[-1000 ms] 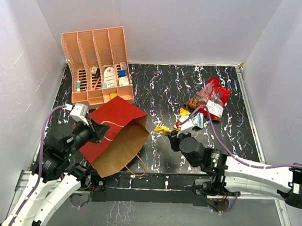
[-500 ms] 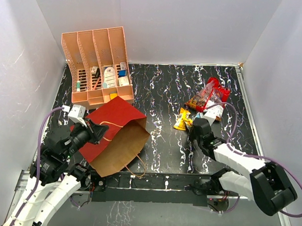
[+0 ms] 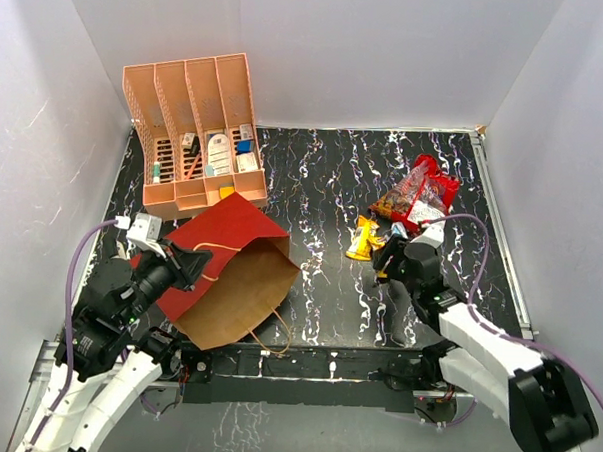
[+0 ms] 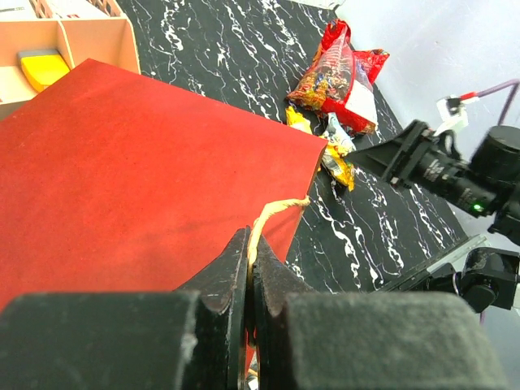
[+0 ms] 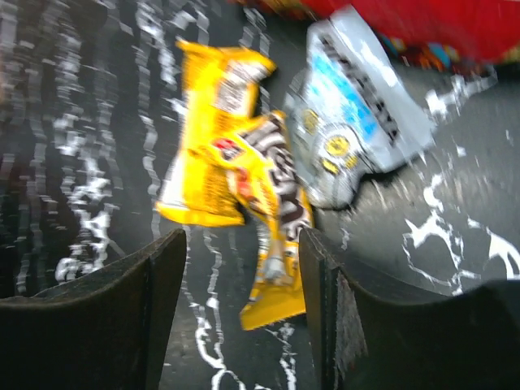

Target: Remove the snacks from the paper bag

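Right gripper: your jaws apart, empty
Left gripper: pinching the handle
Paper bag: mouth left of your right gripper

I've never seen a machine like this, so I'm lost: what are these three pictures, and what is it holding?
It is two robot arms bolted at the near edge of the table, each ending in a two-finger claw. One picture looks down from above; the other two come from a camera on each wrist. On the table lie a dark red paper bag on its side, a peach file rack, a large red sweets bag, yellow packets and a silver-blue packet. The left claw is shut on the bag's tan handle. The right claw is open over the yellow packets, holding nothing.
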